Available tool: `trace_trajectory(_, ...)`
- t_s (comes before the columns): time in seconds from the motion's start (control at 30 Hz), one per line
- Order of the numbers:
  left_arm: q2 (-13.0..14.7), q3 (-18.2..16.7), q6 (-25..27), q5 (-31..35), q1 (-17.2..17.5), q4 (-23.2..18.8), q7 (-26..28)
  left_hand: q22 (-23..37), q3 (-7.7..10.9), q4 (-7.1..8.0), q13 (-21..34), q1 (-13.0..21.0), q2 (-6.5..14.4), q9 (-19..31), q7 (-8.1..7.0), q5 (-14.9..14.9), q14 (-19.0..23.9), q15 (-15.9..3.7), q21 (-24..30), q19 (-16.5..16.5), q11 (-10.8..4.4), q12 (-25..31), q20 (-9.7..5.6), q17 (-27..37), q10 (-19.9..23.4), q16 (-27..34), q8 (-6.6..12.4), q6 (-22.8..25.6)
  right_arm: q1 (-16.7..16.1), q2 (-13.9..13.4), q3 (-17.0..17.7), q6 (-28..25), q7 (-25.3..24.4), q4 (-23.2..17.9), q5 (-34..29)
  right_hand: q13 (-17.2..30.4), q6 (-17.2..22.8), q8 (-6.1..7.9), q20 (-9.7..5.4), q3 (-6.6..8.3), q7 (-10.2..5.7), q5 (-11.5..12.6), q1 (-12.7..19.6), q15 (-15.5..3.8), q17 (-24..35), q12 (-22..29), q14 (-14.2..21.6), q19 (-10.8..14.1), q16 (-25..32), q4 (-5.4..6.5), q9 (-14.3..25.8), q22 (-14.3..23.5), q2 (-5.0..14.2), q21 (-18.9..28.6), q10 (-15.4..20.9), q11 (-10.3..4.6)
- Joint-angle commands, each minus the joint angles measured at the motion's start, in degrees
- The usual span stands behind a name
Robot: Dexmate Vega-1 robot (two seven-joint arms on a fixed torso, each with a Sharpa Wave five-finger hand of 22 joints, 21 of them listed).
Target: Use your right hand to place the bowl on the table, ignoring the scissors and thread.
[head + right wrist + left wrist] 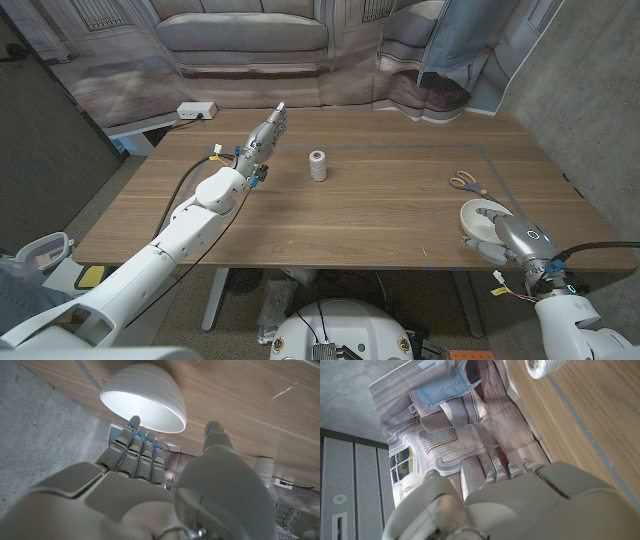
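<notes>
The bowl [484, 218] already sits on the table [380, 215] at the near right, beside the spread, empty right hand [512, 238], so little seems left but to withdraw.

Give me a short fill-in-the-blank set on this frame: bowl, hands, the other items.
1. The white bowl sits on the table in front of the robot's ____ hand.
2. The yellow-handled ____ lie beyond the bowl, apart from it.
3. The spool of thread stands ____ near the table's middle.
4. The left hand holds ____.

Missing words: right; scissors; upright; nothing
</notes>
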Motion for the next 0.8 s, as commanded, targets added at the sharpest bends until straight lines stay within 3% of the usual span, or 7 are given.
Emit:
trace_trajectory(0.03,-0.2,0.1,0.3,-0.2,-0.3,0.4,0.0,0.1,-0.26,0.23,0.1,0.0,0.5,0.2,-0.37,-0.3,-1.3,0.06,-0.1,-0.7,0.04,0.0,-1.26,0.3,-0.9,0.1,-0.08,-0.1,1.1,-2.2,-2.0,-3.6,-0.2,0.6,-0.2,0.0,0.8,0.35,-2.05,0.28,-0.29,0.3,0.3,-1.38,0.1,0.3,1.1,0.9,0.4,0.37,0.2,0.2,0.52,0.3,0.9,-0.01)
trace_trajectory(0.8,-0.6,-0.2,-1.1,-0.4,0.2,0.8,0.2,0.1,-0.55,0.33,0.1,-0.1,0.6,0.2,-0.31,-0.3,-1.3,0.22,0.0,-0.8,0.07,0.0,-1.14,0.3,-0.9,0.1,-0.04,-0.1,2.8,-6.3,-5.5,-8.1,-2.3,1.8,0.6,0.1,2.4,0.41,-2.85,0.13,-1.14,0.2,0.7,-2.72,0.2,0.8,3.2,2.3,0.6,0.48,0.2,0.2,0.86,0.5,3.4,-1.23)
